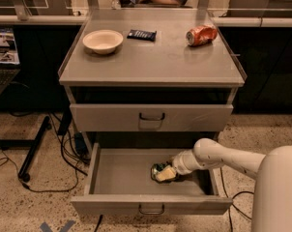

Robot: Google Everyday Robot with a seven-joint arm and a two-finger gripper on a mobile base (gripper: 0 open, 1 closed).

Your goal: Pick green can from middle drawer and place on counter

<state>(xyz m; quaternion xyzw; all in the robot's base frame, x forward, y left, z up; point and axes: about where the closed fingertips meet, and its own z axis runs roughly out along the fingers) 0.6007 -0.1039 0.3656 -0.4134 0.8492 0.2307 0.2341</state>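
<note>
The middle drawer (118, 177) is pulled open below the cabinet. The green can (158, 168) lies on the drawer floor, right of centre, and is partly hidden by the gripper. My gripper (166, 174) reaches into the drawer from the right on a white arm (218, 157) and is right at the can, touching or nearly touching it. The counter (155, 59) is the grey top of the cabinet, above the drawers.
On the counter are a cream bowl (102, 41), a dark snack packet (141, 34) and an orange-red dented can (201, 35). A shut grey drawer front (112, 117) sits above the open drawer. Cables (64, 153) lie on the floor at left. My white body (279, 192) fills the lower right.
</note>
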